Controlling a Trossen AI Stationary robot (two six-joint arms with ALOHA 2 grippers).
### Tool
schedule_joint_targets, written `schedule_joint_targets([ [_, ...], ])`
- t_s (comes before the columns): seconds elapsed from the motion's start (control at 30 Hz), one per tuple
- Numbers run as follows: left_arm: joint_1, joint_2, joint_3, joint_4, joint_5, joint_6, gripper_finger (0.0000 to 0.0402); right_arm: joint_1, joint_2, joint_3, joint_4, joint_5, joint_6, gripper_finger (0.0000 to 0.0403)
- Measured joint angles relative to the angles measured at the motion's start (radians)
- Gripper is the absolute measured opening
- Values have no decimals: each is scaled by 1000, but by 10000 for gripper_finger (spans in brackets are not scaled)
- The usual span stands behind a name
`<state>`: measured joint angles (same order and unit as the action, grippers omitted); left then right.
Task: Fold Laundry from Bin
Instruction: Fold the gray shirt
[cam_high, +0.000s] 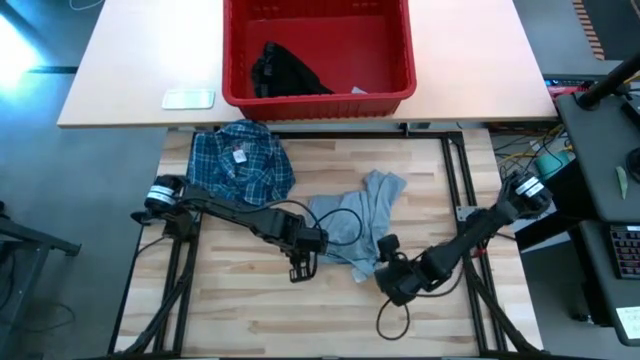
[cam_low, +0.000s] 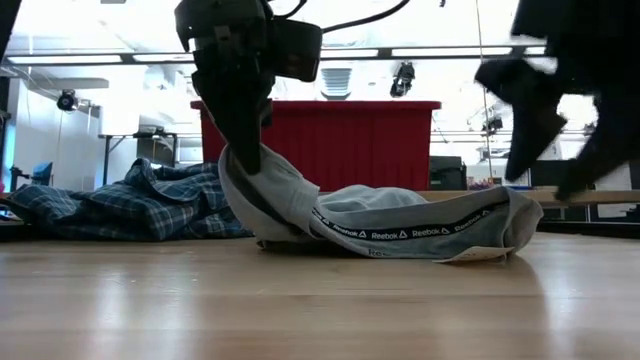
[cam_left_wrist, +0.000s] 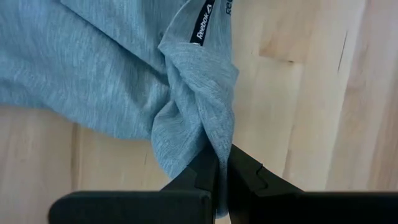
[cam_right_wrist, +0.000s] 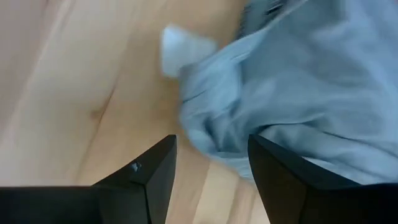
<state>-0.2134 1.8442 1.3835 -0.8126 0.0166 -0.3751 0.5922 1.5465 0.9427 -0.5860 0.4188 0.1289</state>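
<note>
Grey T-shirt (cam_high: 357, 222) lies crumpled on the wooden table (cam_high: 240, 300), just below the red bin (cam_high: 318, 90). Low view: left tool (cam_low: 243, 150) lifts its edge. Left wrist view: clenched on cloth. Right wrist view: right tool (cam_right_wrist: 211, 168) spread, holding nothing.

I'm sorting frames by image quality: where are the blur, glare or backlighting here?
Right wrist view: the grey T-shirt is smeared by blur. Low view: bright ceiling lights backlight the scene, so the left pincer reads as a silhouette. Left wrist view: sharp, the Reebok tape legible. High view: evenly lit, with glare at its left edge.
</note>
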Motion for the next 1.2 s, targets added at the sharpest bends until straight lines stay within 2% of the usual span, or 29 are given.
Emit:
schedule_joint_targets([
  [0.17, 0, -12, 7, -10, 0, 2, 0, -30, 93, -2, -9, -38, -46, 192],
  [0.4, -1, -52, 8, -17, 1, 11, 0, -86, 123, 0, 1, -51, -147, 172],
  [0.5, -1, -56, 8, -19, 1, 23, 0, -123, 123, -4, -34, -25, -183, 138],
  [0.67, -1, -60, 7, -18, -10, 30, 0, -169, 128, -2, -86, -2, -176, 30],
  [0.7, -1, -62, 6, -18, -20, 36, 0, -174, 127, 9, -111, 5, -167, 21],
  [0.83, 5, -118, 6, -28, -63, 52, 0, -183, 108, 129, -335, 135, -99, 11],
  [0.97, 25, -222, 7, -30, -140, 61, 0, -185, 39, 297, -585, 293, -122, 10],
  [1.1, 50, -343, 67, -11, -309, 125, 0, -219, -68, 427, -715, 475, -138, 9],
  [1.2, 73, -410, 125, 81, -434, 205, 0, -274, -172, 484, -717, 546, -125, 9],
])
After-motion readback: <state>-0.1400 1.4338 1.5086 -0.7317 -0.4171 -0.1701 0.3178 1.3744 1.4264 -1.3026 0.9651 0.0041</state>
